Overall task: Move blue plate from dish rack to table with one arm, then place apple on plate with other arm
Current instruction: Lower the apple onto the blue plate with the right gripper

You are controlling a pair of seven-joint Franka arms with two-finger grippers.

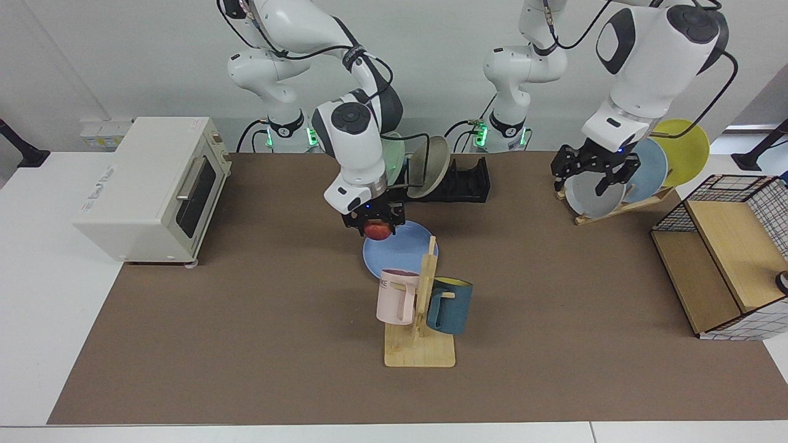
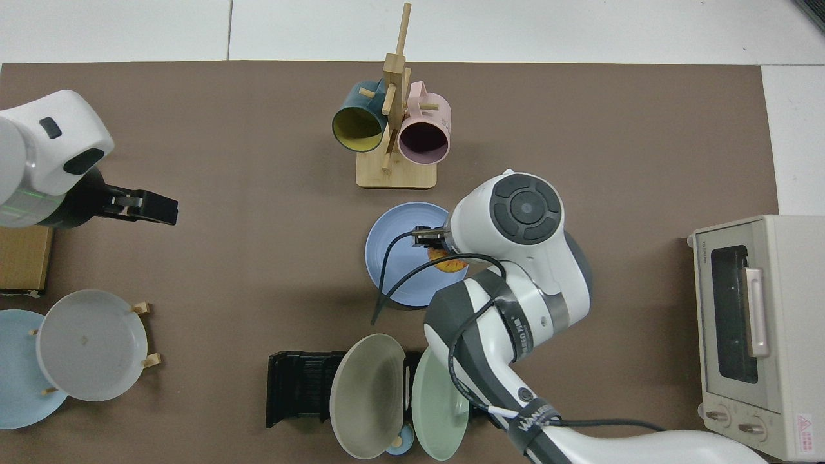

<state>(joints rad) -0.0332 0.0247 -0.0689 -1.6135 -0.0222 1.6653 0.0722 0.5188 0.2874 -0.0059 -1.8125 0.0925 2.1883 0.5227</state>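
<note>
Right claw (image 1: 376,220) with apple (image 1: 378,230) hangs over blue plate (image 1: 403,246), plate face bare below. Mug stand (image 1: 420,314) crowds the plate's near rim, dish rack (image 1: 458,178) the far side, probably touching neither. Left claw (image 1: 594,167) is well apart by the wooden plate stand (image 1: 622,206); table (image 1: 246,332) between lies open

Both views are brightly and evenly lit from overhead, with no dim corners. Shadows are soft and short: a faint one lies under the toaster oven (image 1: 151,184) at the left of the facing view, another beneath the mug stand (image 1: 420,344) near centre. The white arm shells show mild glare. Focus is crisp throughout, with no motion blur.
</note>
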